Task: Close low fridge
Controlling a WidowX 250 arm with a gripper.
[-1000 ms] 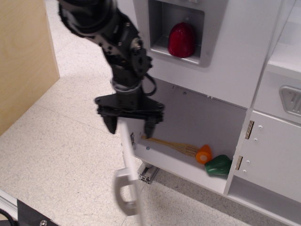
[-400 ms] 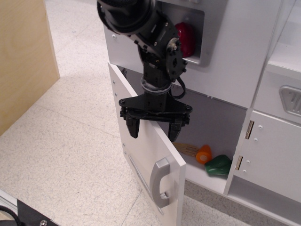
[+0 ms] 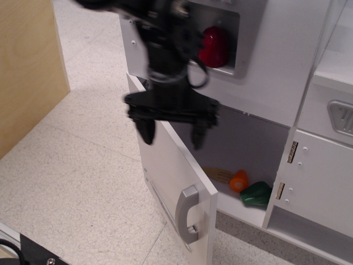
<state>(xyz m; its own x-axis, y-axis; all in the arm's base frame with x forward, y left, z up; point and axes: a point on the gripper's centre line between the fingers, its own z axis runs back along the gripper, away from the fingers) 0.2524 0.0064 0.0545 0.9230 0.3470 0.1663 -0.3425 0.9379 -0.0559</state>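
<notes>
The low fridge's flat white door [image 3: 168,171] with its grey bar handle [image 3: 186,214] stands partly open, swung out toward the lower left. Behind it the white compartment [image 3: 248,144] shows a wooden utensil [image 3: 219,174], an orange piece [image 3: 239,181] and a green piece [image 3: 255,194] on its floor. My black gripper [image 3: 171,136] is blurred, open and empty, above the door's top edge with its fingers [image 3: 145,131] pointing down on either side of it. I cannot tell if it touches the door.
Above is a white panel with a grey recessed niche [image 3: 190,41] holding a red object [image 3: 213,47]. A smaller white cabinet door [image 3: 311,179] stands at the right. A wooden panel [image 3: 27,66] stands at the left. Speckled floor [image 3: 71,182] lies below.
The door has swung from wide open to partly closed, then stayed put. My gripper moved right with it, then rose and shifted slightly left, still open.
</notes>
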